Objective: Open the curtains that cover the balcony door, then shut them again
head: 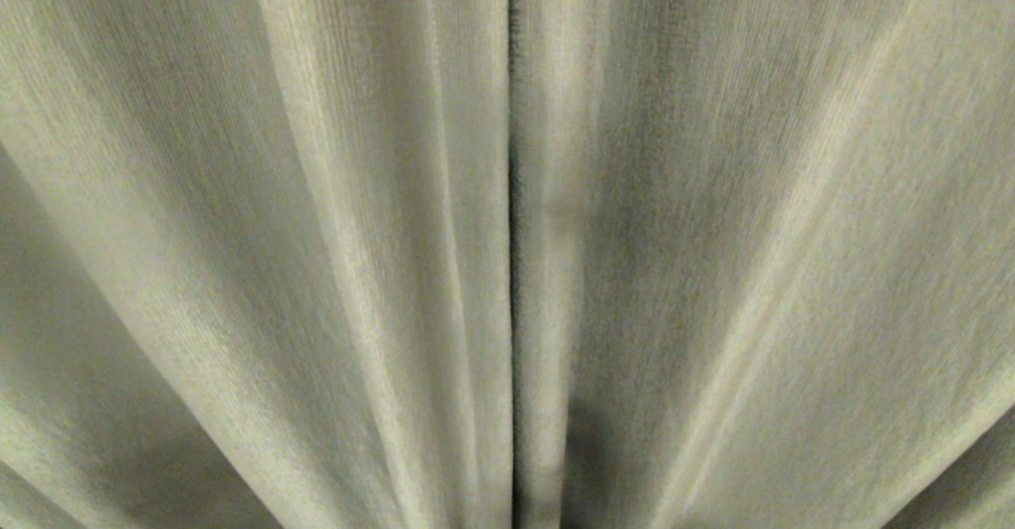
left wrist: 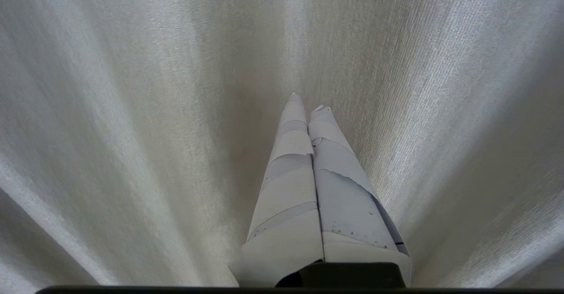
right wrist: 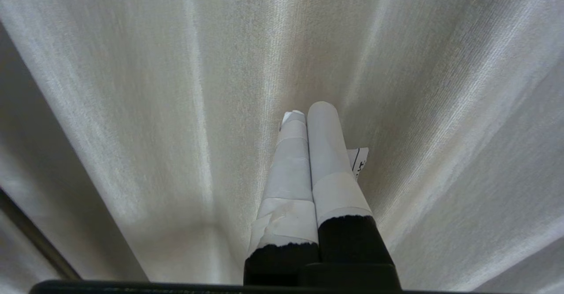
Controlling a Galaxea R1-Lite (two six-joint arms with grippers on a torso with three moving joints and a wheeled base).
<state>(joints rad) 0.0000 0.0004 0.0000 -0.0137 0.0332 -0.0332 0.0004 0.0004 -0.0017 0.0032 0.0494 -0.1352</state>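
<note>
left gripper (left wrist: 306, 102): fingers pressed together, empty, pointing at cloth | right gripper (right wrist: 308, 111): likewise closed, holding nothing, close to fabric | curtains (head: 317, 235): drawn, hemmed edges meeting at centre, filling the head view

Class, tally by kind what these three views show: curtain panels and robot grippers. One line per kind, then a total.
Curtain panels: 2, left panel and right panel
Grippers: 2, left gripper and right gripper, both shut
Total: 4
</note>
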